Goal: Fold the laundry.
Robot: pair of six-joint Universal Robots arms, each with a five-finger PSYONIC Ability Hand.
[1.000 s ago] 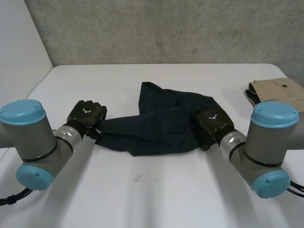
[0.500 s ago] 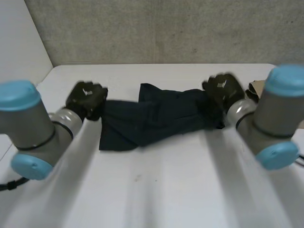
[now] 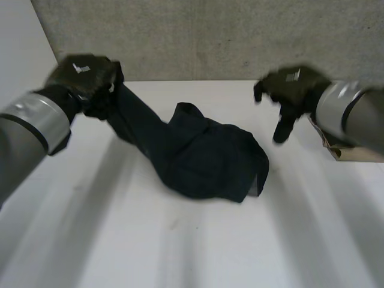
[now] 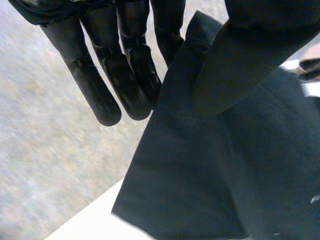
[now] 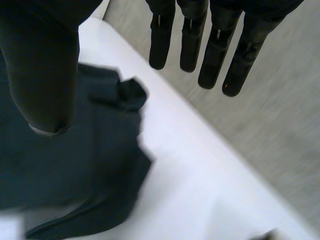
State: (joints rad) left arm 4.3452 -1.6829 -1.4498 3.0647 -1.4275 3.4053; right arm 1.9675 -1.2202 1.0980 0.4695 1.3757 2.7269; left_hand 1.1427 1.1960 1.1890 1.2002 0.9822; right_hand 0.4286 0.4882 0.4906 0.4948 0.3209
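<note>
A dark navy garment (image 3: 204, 156) lies bunched on the white table (image 3: 180, 240), and one end of it rises in a taut strip to my left hand (image 3: 81, 75). That hand is lifted at the far left, above the table's back corner, and pinches the cloth's end (image 4: 210, 165) between its thumb and straight fingers (image 4: 125, 75). My right hand (image 3: 291, 87) hangs in the air to the right of the garment, apart from it. Its fingers (image 5: 215, 50) are straight with the thumb spread, nothing between them, and the cloth's edge (image 5: 60, 160) lies below.
A folded tan garment (image 3: 348, 150) lies at the table's right edge, partly behind my right forearm. A grey concrete wall (image 3: 210, 36) runs behind the table. Bare table surface spreads in front of the dark garment.
Both arms have risen. The left hand carried its end of the garment up and to the left. The right hand let go and swung up to the right; that side dropped.
</note>
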